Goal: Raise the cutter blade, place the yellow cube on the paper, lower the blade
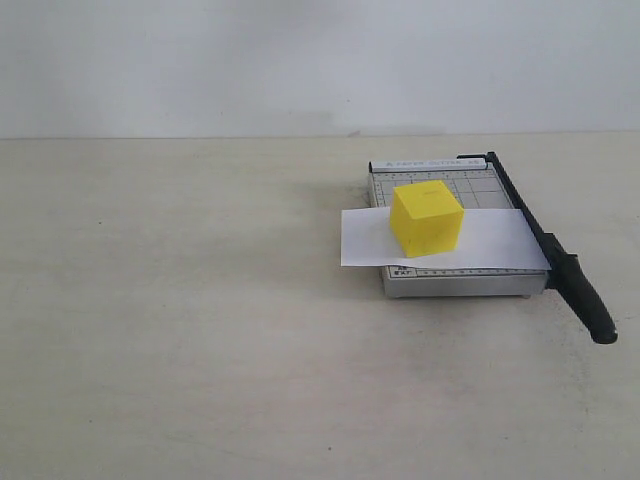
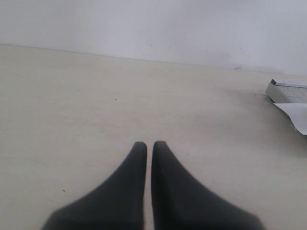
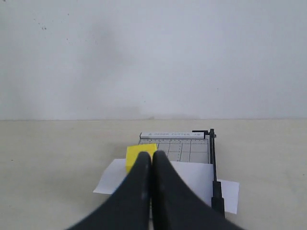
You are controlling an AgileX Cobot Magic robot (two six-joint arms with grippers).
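Noted: yellow cube [image 1: 427, 218] seated on paper [image 1: 495, 240] (sheet spans grey cutter base [image 1: 455, 284]); cutter blade [image 1: 572, 275] down. All 2 closed, empty: left gripper [image 2: 149, 143], right gripper [image 3: 151, 154].

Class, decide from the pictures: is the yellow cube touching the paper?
Touching. The exterior view shows the yellow cube sitting on the paper, its lower edges meeting the sheet with no gap.

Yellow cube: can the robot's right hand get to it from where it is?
Probably yes. The yellow cube sits uncovered on the paper, ahead of the right hand, nothing between them; the shut hand must open first.
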